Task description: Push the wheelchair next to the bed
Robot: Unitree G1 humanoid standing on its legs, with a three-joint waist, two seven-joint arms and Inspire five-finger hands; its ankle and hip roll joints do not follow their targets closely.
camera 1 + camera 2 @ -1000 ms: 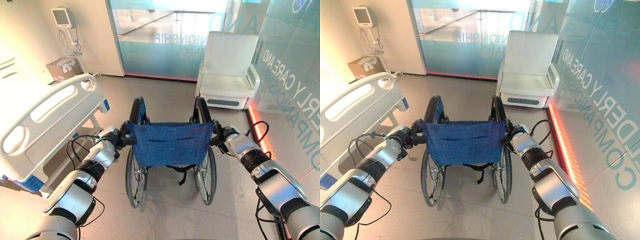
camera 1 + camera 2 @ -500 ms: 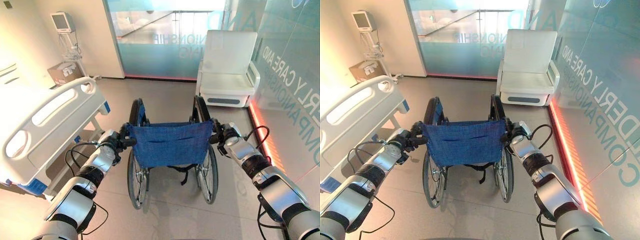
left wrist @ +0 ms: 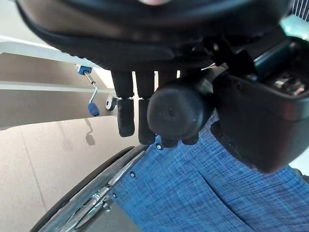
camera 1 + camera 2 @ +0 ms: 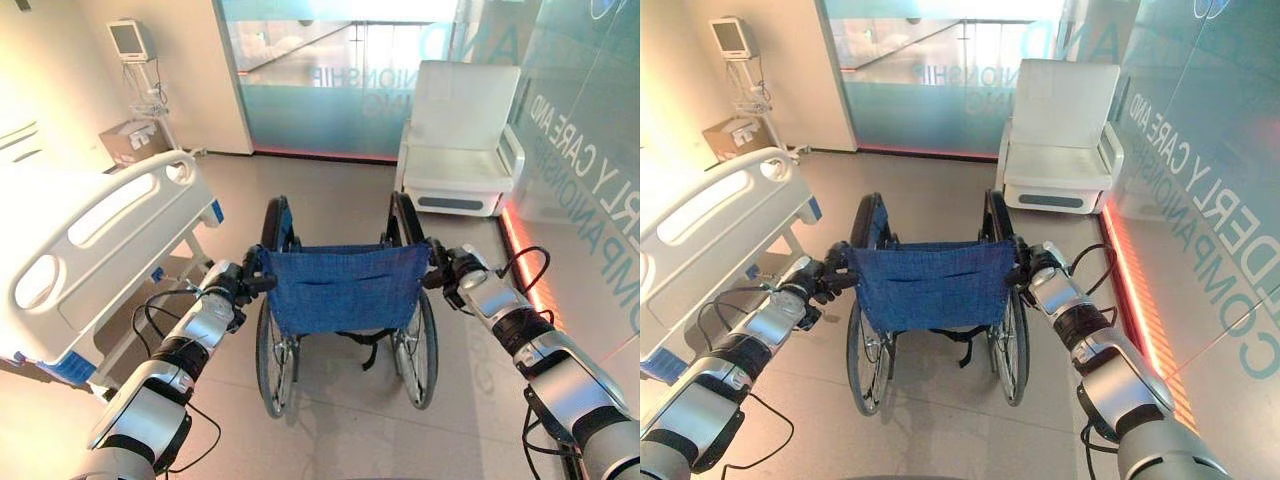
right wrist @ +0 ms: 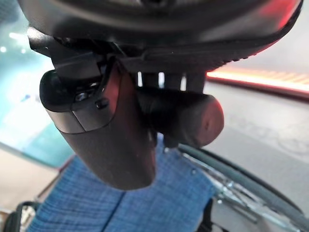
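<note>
A wheelchair with a blue cloth back (image 4: 344, 288) and black wheels stands in front of me on the grey floor, facing away. My left hand (image 4: 241, 281) is shut on its left push handle (image 3: 176, 110), fingers curled round the black grip. The right hand (image 4: 447, 271) is shut on the right push handle (image 5: 186, 118) in the same way. The white hospital bed (image 4: 95, 245) with its rail stands to the left of the wheelchair, a short gap between them.
A white reclining chair (image 4: 462, 140) stands ahead on the right, against a frosted glass wall (image 4: 320, 85). A monitor on a stand (image 4: 135, 50) and a cardboard box (image 4: 130, 140) are at the far left by the wall. Open floor lies ahead of the wheelchair.
The view has shifted slightly; both hands have closed tighter on the wheelchair's handles. The bed sits at nearly the same place beside the chair.
</note>
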